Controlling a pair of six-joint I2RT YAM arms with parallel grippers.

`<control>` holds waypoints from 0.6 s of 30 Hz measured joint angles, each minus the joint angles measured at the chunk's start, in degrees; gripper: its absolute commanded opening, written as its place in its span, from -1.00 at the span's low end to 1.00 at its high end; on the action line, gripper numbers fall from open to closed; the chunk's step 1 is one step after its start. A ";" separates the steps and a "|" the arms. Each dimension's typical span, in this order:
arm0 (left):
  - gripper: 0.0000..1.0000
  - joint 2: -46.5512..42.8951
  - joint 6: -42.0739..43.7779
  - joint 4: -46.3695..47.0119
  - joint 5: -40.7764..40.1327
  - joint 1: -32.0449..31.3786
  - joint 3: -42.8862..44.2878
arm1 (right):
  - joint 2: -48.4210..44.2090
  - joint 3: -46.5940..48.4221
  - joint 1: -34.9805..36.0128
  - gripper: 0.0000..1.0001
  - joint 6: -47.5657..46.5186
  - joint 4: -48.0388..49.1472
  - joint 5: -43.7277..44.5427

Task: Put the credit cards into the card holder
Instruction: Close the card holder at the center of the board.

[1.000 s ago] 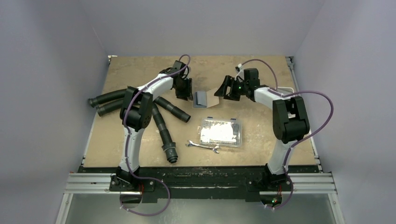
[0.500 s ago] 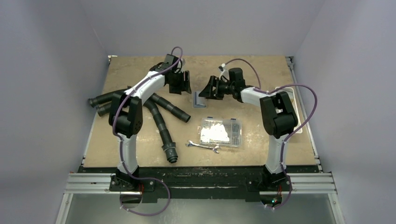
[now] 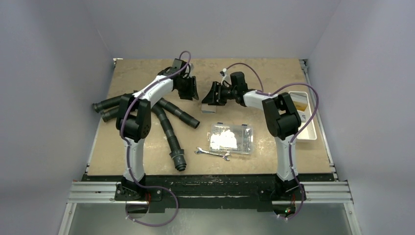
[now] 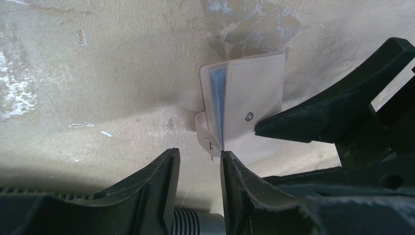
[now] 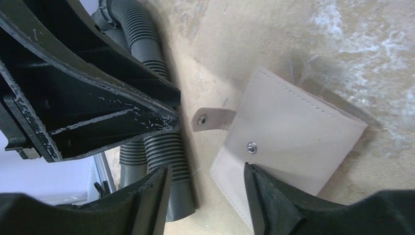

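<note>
Top view: left pincer (image 3: 192,92) and right pincer (image 3: 209,98) face each other near 12 o'clock of the table (image 3: 147,68)
Left wrist: card holder (image 4: 254,93) lies flat on the table at 1 o'clock of the narrow, empty left pincer; light-blue credit cards (image 4: 218,103) show inside
Right wrist: right pincer moderately wide, holding nothing; holder's corner sits behind its 5 o'clock finger
Leather: tan, stitched, soft-looking
Strap (image 4: 204,139): unsnapped; probably pin the cover, then fold it squarely onto the metal snap (image 5: 252,147)

card holder (image 5: 293,132) corner hidden behind right tool (image 5: 206,171); cards (image 4: 218,105) show only edges.
</note>
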 measured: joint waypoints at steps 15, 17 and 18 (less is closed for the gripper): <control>-0.20 3.26 -0.50 0.37 -1.49 -1.68 1.57 | 1.84 -0.02 -0.37 -0.17 1.20 1.38 -0.04; -0.11 3.43 -0.48 0.33 -1.77 -1.88 1.75 | 1.86 -0.02 -0.37 -0.17 1.20 1.36 -0.02; -0.09 3.45 -0.48 0.35 -1.88 -1.97 1.79 | 1.86 -0.02 -0.37 -0.17 1.18 1.36 -0.02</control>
